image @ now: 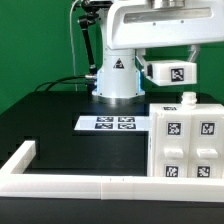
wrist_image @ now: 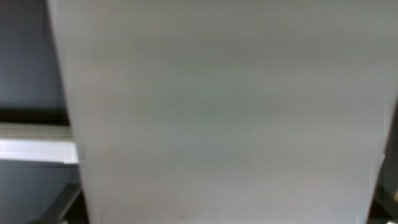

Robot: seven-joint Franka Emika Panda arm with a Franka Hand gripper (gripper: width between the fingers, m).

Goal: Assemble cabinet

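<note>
The cabinet (image: 186, 140) is a large white box with several black-and-white tags on its front. It stands at the exterior view's right, near the front rail, and a short white peg (image: 188, 100) sticks up from its top. My gripper (image: 160, 62) hangs under the white arm, just above the cabinet. A small white tagged piece (image: 177, 72) is held in the gripper. In the wrist view a plain white face (wrist_image: 222, 110) fills almost the whole picture and only bits of the fingers show at the bottom corners.
The marker board (image: 112, 123) lies flat on the black table in front of the arm's base (image: 116, 80). A long low white border rail (image: 70, 186) runs along the front and up the exterior view's left; a piece of it shows in the wrist view (wrist_image: 27, 148).
</note>
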